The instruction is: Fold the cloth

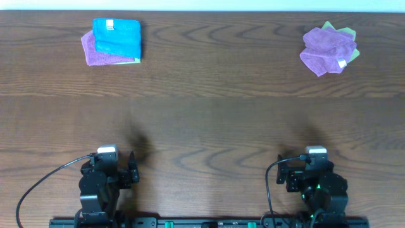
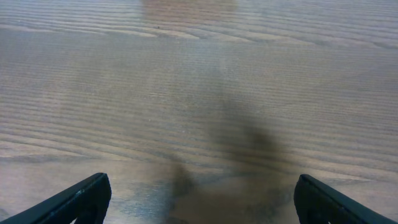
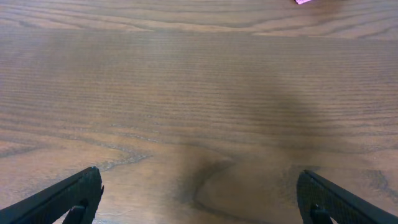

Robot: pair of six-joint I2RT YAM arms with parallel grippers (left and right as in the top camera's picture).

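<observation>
The cloth (image 1: 326, 50) lies crumpled at the far right of the table, lilac-purple with a small white tag, on top of a lime-green cloth (image 1: 350, 43). A pink-purple sliver (image 3: 303, 2) shows at the top edge of the right wrist view. My left gripper (image 1: 109, 166) rests at the near left edge, far from the cloth, and is open over bare wood (image 2: 202, 193). My right gripper (image 1: 310, 168) sits at the near right edge, straight below the cloth and well short of it. It is open too, nothing between its fingers (image 3: 199, 190).
At the far left a folded bright blue cloth (image 1: 116, 37) lies on another purple cloth (image 1: 93, 50), a green edge showing beneath. The dark wooden table (image 1: 202, 114) stretches between the piles and the arms. Black cables trail from both wrist cameras.
</observation>
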